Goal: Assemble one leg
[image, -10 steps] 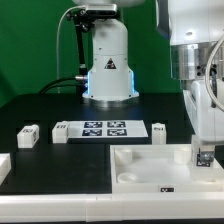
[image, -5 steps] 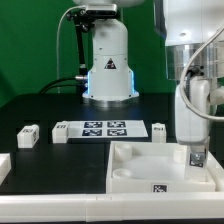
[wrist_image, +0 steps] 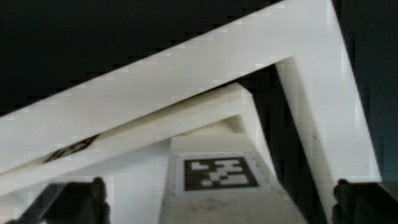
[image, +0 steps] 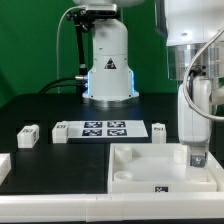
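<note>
A leg (wrist_image: 217, 172), a small white block with a black-and-white marker on its face, stands in the near right corner of the large white tray (image: 135, 160). My gripper (image: 197, 157) is lowered over that corner. In the wrist view the gripper (wrist_image: 217, 208) is open. Its dark fingers (wrist_image: 71, 202) stand on either side of the leg with gaps between them and it. The tray's rim (wrist_image: 196, 70) forms an angle around the leg. Two more legs lie on the black table, one at the exterior view's left (image: 27, 135) and one behind the tray (image: 160, 131).
The marker board (image: 103, 128) lies behind the tray, with a small white block (image: 62, 131) at its left end. Another white part (image: 4, 165) sits at the exterior view's left edge. The robot base (image: 108, 60) stands at the back.
The arm has shifted slightly toward the exterior view's left and turned at the wrist a second ago. In the last half second it has barely moved. The gripper stays low in the tray's corner.
</note>
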Controlling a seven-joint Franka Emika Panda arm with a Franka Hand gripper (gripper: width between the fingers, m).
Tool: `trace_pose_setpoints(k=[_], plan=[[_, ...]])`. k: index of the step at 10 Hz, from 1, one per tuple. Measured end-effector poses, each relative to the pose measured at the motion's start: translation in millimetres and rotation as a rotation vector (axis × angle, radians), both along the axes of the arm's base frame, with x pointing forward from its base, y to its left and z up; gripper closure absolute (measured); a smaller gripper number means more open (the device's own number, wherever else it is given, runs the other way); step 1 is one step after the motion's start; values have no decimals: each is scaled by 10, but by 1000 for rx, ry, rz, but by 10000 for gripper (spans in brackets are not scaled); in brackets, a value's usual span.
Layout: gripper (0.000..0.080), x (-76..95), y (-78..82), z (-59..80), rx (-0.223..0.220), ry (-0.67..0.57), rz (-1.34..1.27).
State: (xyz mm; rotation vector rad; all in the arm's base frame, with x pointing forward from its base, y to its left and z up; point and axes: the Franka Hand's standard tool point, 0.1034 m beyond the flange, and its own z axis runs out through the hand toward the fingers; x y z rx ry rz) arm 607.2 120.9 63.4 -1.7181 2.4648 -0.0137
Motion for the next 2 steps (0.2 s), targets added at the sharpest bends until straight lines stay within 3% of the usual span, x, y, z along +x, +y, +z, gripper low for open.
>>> trace_pose_setpoints(k=[2], plan=[[153, -1, 3, 0, 0, 0, 3]])
